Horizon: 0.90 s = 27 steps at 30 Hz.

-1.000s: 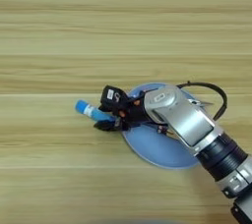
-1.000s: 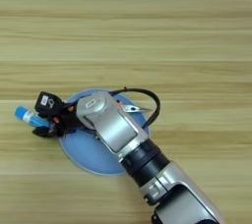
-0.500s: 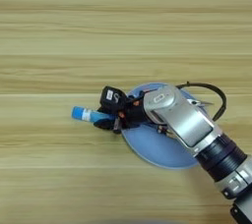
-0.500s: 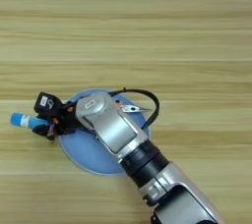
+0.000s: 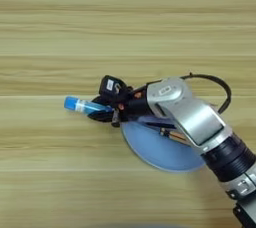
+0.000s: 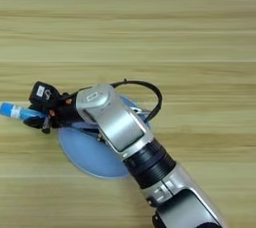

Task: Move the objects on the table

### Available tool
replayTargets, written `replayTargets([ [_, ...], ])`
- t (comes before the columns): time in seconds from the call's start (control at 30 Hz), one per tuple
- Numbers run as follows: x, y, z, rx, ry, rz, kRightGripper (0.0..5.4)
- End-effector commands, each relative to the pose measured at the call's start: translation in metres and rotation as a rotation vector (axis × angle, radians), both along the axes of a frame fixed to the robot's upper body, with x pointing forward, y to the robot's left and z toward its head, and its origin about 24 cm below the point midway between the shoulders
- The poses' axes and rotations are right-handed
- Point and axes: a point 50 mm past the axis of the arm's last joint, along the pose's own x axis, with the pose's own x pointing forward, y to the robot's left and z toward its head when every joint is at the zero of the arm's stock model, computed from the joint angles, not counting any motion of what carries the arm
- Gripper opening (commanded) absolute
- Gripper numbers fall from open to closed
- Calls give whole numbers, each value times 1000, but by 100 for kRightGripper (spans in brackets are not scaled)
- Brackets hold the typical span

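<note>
Claw (image 5: 107,114) clamps my blue tube (image 5: 80,105) near its right end, just left of the blue plate (image 5: 155,149), low over the desk (image 5: 125,22). It looks light, stiff and slick; I'd grip mid-body.

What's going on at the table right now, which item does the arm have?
The right gripper is shut on the blue tube, holding it just past the left rim of the blue oval plate, over the wooden table. The tube's capped end points left. The silver forearm reaches across the plate, and something orange and thin lies on the plate, mostly hidden under the arm.
</note>
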Motion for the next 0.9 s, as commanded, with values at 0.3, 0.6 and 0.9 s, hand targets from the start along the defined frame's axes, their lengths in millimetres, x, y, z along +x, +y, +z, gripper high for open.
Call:
replayTargets([
  [0.3,14,-7,62,116,-205,-17,140],
  [0.6,16,-29,74,124,-227,-60,140],
  [0.9,14,-58,74,96,-207,-117,140],
])
